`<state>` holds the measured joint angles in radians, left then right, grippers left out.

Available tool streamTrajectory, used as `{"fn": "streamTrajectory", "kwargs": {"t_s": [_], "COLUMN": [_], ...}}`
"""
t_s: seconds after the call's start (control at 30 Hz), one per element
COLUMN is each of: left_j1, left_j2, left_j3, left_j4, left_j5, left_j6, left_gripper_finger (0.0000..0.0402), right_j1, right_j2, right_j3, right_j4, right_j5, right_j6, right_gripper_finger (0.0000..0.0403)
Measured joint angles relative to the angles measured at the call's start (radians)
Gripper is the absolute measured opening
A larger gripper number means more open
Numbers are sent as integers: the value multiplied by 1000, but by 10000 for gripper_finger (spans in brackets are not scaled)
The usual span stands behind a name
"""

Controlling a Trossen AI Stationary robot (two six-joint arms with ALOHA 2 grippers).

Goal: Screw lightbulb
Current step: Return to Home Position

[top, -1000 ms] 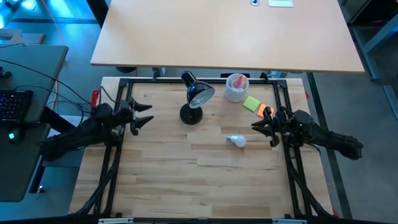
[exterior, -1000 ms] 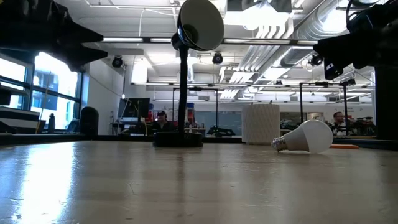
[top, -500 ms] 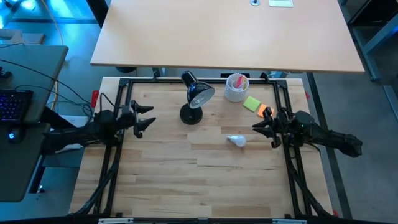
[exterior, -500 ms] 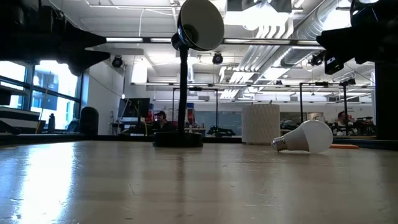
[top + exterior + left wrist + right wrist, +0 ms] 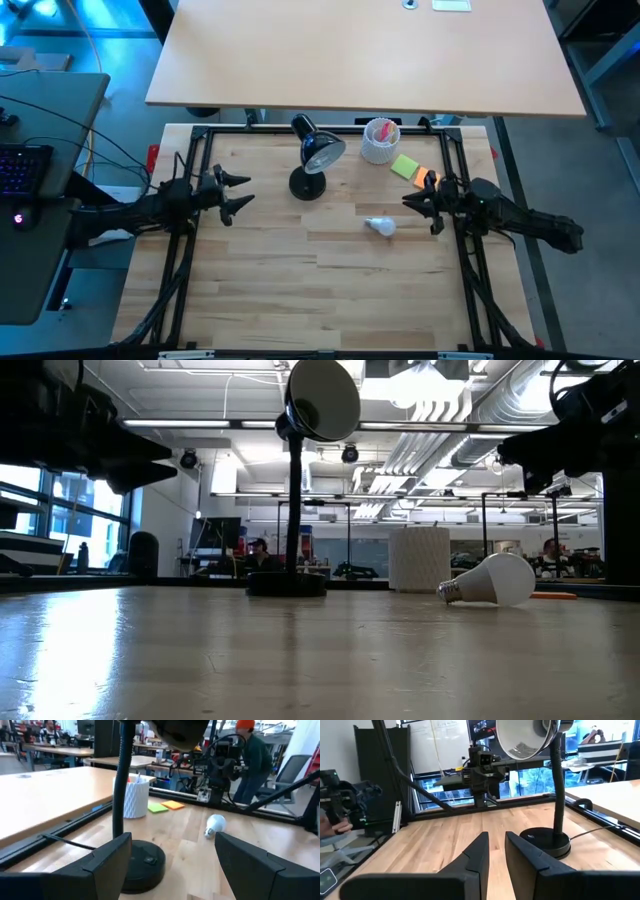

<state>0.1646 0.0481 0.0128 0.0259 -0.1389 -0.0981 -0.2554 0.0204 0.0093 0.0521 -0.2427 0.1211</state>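
Note:
The lightbulb [image 5: 380, 226] is white with a grey screw base. It lies on its side on the wooden table, right of centre, and shows in the low view [image 5: 490, 580] and the left wrist view [image 5: 216, 823]. The black desk lamp [image 5: 315, 160] stands on its round base [image 5: 287, 585] at the far middle, its empty shade [image 5: 525, 737] tilted. My left gripper [image 5: 238, 192] hovers open at the left, pointing level toward the lamp [image 5: 172, 837]. My right gripper [image 5: 420, 207] hovers right of the bulb, its fingers almost together, with nothing between them [image 5: 496, 840].
A white ribbed cup [image 5: 380, 140] with pens stands at the far right. Green [image 5: 405, 166] and orange [image 5: 428, 180] sticky notes lie beside it. Black frame rails [image 5: 190, 250] run along both table sides. A person [image 5: 255, 760] stands beyond the table.
My left gripper has sunk a little and swung slightly toward the table's near edge, its arm now lying more level; it stays open. The bulb and lamp have not moved.

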Motion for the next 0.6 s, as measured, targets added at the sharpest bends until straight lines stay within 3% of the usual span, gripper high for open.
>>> {"fn": "streamTrajectory", "kwargs": {"t_s": [0.2, 0.33, 0.47, 0.6], "left_j1": [0, 0, 0, 0], "left_j2": [4, 4, 4, 4], "left_j3": [0, 0, 0, 0], "left_j4": [-1, 0, 1, 0], "left_j5": [1, 1, -5, -2], "left_j6": [23, 22, 42, 56], "left_gripper_finger": [280, 280, 280, 280], "right_j1": [0, 12, 33, 45], "right_j2": [5, 33, 77, 100], "right_j3": [0, 0, 0, 0], "right_j4": [-4, -11, -12, -12], "right_j5": [34, 71, 79, 77], "right_j6": [-22, 108, 46, 84], "right_gripper_finger": [57, 57, 57, 57]}}
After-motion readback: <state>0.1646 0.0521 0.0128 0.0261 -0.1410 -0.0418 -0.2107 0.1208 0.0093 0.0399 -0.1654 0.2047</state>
